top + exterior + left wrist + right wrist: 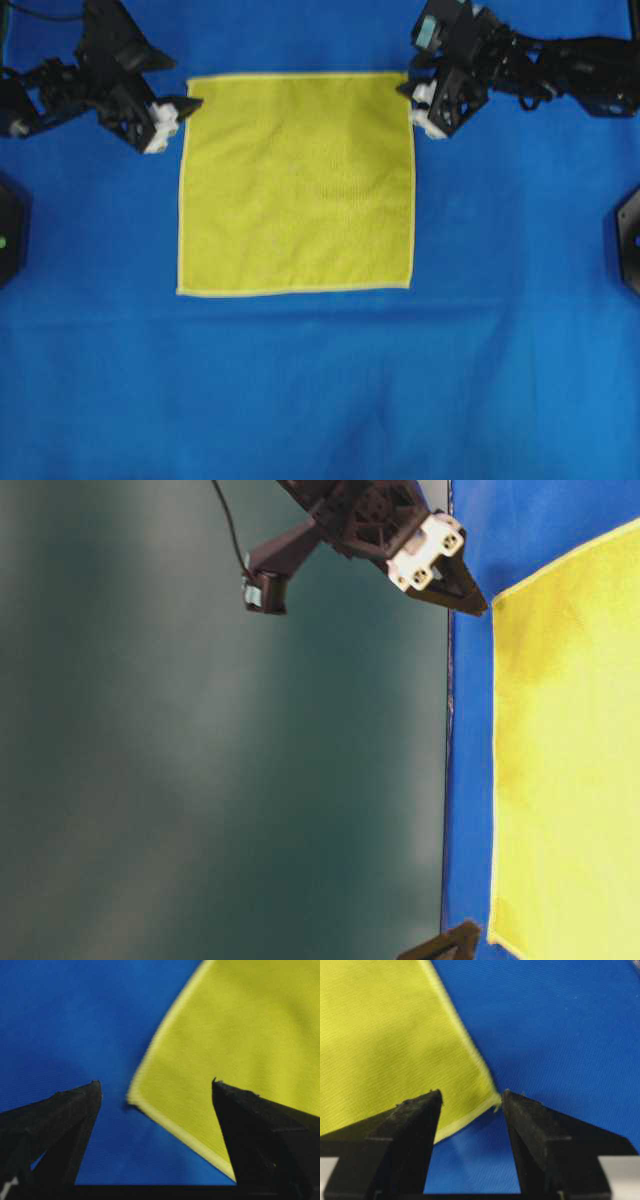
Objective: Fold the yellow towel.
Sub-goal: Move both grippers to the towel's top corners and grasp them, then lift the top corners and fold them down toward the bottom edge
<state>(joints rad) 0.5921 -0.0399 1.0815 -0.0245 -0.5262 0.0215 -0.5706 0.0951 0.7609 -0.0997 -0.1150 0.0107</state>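
Observation:
The yellow towel (295,185) lies flat and spread out as a square on the blue sheet. My left gripper (188,104) sits at its far left corner, jaws open. In the left wrist view the towel (250,1035) has that corner lying on the sheet between the open fingers of the left gripper (155,1082), gripped by neither. My right gripper (410,92) sits at the far right corner, also open. In the right wrist view the towel (385,1035) has its corner tip just touching the inner side of the right finger of the right gripper (471,1092).
The blue sheet (320,400) covers the whole table. Black fixtures stand at the left edge (10,240) and the right edge (628,240). In the table-level view the towel (570,760) shows with a black fingertip at each of two corners.

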